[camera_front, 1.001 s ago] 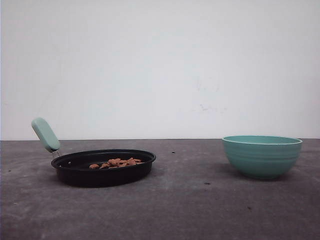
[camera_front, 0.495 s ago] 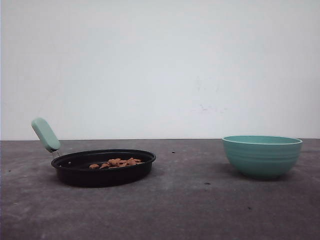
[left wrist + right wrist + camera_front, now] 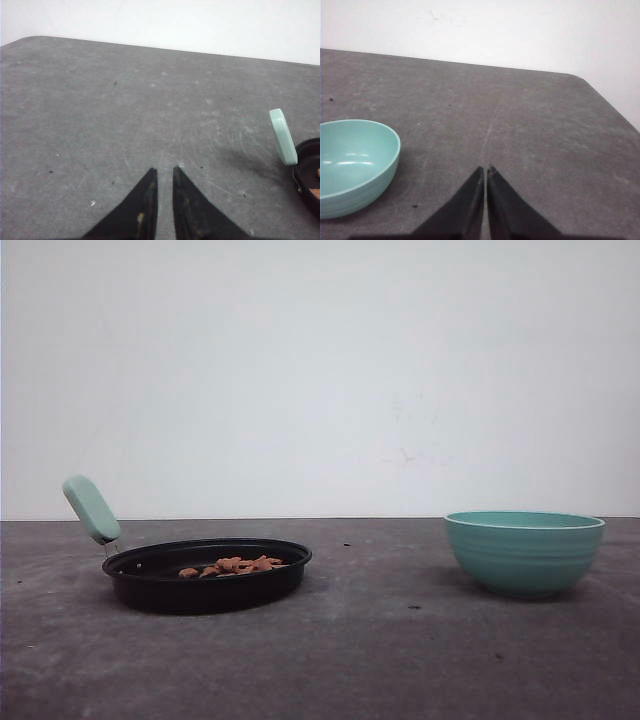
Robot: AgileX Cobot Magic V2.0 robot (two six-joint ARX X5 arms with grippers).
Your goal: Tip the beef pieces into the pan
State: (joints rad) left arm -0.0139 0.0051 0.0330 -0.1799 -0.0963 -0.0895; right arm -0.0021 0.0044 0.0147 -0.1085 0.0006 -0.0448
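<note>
The left tool (image 3: 164, 172) sits above bare gray counter (image 3: 100, 110), fingers nearly together with a narrow gap, gripping nothing. The right tool (image 3: 485, 170) has its fingers together and empty above the counter. In the front view, the black pan (image 3: 207, 575) rests on the counter's left side, its mint-green handle (image 3: 91, 509) angled upward to the left. The beef pieces (image 3: 232, 565) lie inside the pan. The teal bowl (image 3: 524, 552) stands upright well apart on the right. A white wall (image 3: 320, 370) stands behind.
</note>
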